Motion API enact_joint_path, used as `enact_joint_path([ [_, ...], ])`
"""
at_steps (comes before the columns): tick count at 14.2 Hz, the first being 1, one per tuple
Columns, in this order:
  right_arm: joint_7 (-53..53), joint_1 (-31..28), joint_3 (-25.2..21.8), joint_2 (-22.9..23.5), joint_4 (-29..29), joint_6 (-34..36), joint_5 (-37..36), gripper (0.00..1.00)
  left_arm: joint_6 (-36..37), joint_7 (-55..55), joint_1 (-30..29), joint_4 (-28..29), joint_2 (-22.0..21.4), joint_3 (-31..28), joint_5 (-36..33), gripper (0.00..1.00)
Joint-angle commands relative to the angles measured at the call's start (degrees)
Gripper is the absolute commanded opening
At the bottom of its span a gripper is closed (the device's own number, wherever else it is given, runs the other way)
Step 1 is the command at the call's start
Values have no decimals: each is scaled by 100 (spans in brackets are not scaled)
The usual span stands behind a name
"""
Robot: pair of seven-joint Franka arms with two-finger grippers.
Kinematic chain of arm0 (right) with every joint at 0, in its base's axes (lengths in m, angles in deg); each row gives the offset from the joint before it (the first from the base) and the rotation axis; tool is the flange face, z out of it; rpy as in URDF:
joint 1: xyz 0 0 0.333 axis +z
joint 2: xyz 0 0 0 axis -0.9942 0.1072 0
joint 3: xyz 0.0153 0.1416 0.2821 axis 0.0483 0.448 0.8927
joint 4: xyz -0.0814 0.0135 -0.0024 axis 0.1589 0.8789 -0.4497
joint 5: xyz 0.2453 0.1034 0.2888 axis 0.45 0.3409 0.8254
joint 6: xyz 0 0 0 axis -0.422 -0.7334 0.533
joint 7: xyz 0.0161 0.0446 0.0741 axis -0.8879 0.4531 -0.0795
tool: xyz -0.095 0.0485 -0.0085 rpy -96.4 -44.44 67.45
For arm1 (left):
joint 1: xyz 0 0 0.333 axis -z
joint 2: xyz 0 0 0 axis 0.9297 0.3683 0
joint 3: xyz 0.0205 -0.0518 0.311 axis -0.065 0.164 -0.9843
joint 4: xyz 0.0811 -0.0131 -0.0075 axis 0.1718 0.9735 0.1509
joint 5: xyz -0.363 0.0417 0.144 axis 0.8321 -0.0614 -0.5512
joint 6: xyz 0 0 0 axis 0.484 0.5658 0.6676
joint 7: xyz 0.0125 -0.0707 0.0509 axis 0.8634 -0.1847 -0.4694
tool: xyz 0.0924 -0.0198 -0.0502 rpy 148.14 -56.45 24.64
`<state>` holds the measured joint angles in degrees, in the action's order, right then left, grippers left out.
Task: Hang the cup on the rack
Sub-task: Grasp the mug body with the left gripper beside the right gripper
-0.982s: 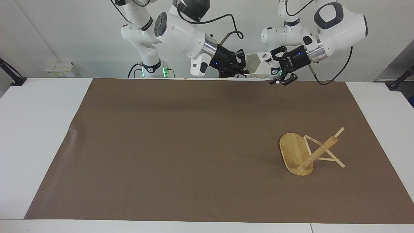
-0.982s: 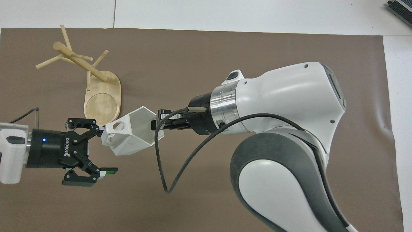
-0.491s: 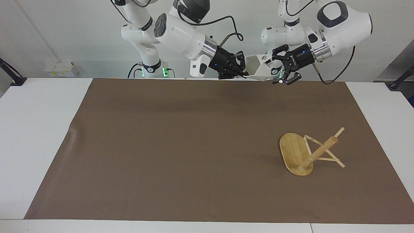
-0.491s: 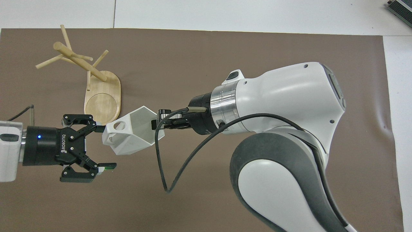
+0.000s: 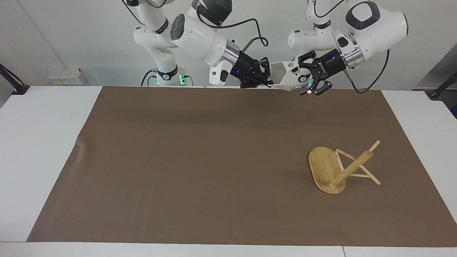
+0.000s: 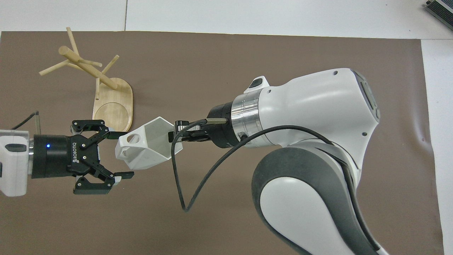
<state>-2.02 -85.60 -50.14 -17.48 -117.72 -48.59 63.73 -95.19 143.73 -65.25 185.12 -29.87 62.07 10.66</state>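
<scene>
The white faceted cup (image 5: 285, 77) (image 6: 148, 146) hangs in the air on its side, over the mat, well in from its edge. My right gripper (image 5: 267, 79) (image 6: 176, 133) is shut on its rim. My left gripper (image 5: 302, 78) (image 6: 122, 154) is open at the cup's handle end, one finger on each side of it. Whether they touch it I cannot tell. The bamboo rack (image 5: 334, 169) (image 6: 106, 92) stands upright on the mat toward the left arm's end, its post and pegs rising from the oval base.
A brown mat (image 5: 200, 160) (image 6: 247, 49) covers most of the white table (image 5: 43, 135). A black cable (image 6: 184, 184) loops down from the right wrist over the mat.
My left gripper has edged toward the cup's handle end and stayed open. The right gripper has kept its hold, and the cup has shifted only slightly.
</scene>
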Motion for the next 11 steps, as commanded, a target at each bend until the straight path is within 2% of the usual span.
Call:
enact_joint_path([
  [1, -76, -71, 89, -16, -90, -133, -60, 0, -125, -88, 90, -83, 46, 49, 94, 100],
  [7, -58, -71, 89, -24, -108, -133, -60, 0, -274, -79, 283, -74, 46, 58, 165, 100],
  [8, -49, -71, 89, -24, -108, -133, -60, 0, -274, -79, 283, -57, 46, 58, 165, 91],
  [9, -41, -71, 89, -24, -108, -124, -60, 0, -283, -53, 292, -48, 46, 58, 165, 56],
  [10, -32, -71, 89, -24, -108, -133, -60, 0, -257, -96, 292, -48, 46, 58, 165, 5],
  [11, -32, -71, 89, -24, -108, -133, -60, 0, -213, -149, 283, -48, 37, 58, 165, 0],
])
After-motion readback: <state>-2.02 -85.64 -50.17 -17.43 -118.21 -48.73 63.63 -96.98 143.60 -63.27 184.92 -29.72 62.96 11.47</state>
